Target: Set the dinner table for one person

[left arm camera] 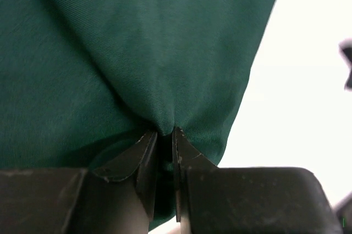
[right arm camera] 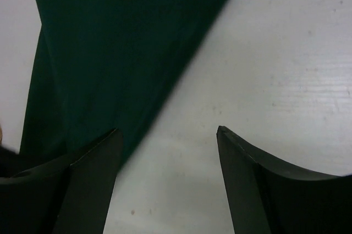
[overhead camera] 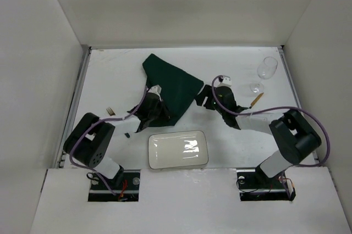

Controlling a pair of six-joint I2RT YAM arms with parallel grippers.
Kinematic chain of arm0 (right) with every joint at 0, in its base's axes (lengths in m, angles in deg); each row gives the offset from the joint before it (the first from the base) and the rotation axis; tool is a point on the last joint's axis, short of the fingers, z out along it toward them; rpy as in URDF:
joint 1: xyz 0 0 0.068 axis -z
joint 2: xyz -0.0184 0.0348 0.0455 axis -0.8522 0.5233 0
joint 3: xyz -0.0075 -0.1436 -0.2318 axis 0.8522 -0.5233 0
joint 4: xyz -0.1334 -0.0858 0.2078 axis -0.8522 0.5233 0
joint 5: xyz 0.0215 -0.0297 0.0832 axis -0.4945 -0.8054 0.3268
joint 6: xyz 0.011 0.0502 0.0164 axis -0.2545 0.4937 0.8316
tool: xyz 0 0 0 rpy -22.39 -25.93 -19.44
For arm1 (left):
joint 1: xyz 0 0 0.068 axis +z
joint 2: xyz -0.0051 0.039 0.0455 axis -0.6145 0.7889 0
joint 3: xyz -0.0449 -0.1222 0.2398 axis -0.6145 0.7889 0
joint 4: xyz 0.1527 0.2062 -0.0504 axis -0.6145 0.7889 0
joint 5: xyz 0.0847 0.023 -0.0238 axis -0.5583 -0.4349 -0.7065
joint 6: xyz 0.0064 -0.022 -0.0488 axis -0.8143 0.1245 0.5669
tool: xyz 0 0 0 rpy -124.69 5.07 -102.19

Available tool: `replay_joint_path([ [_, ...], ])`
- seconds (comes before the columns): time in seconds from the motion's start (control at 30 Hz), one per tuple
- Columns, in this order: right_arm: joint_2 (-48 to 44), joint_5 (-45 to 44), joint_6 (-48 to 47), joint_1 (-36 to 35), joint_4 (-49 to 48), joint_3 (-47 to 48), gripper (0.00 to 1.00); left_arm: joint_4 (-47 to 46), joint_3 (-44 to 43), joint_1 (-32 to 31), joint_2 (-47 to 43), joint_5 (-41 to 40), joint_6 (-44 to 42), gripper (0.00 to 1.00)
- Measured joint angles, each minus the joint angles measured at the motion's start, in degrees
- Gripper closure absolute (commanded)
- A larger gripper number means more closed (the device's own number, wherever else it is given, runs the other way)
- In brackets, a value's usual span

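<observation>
Clamped shut, the left gripper pinches a fold of the dark green cloth, which bunches up between its fingers. The right gripper stands with its jaws wide apart and holds nothing; one finger sits over the cloth's edge and the other over bare surface.

Beneath both lies the dinner table, matte white, with thin metal rails along its two sides and plain white walls closing it in on three sides.

The cloth spreads between the two grippers and away beyond them, rumpled and partly lifted. Just nearer the arm bases than the left gripper sits a white plate. Outward of the left gripper lies a fork. Beyond the right gripper, toward the far right corner, a wine glass stands upright, with a slim golden-handled utensil near it.

I count one cloth, one plate, one glass, one fork and one other utensil.
</observation>
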Motion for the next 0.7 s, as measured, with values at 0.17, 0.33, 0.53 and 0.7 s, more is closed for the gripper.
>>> replay_joint_path([
  [0.17, 9.79, -2.16, 3.32, 1.49, 1.53, 9.07, 0.36, 3.02, 4.2, -0.42, -6.23, 1.18, -0.24, 0.82],
  [0.33, 14.32, -4.57, 8.74, 2.91, 4.42, 11.3, 0.4, 5.7, 6.51, 0.04, -14.51, -1.01, 0.63, 0.67],
  [0.53, 11.89, -10.78, 12.04, 3.43, 6.82, 9.03, 0.38, 5.77, 7.61, 2.1, -23.54, -5.42, 2.45, 0.53],
  [0.7, 11.65, -11.98, 13.11, 3.45, 9.25, 9.4, 0.4, 10.45, 11.76, 6.73, -30.91, -11.04, 6.23, 0.47],
])
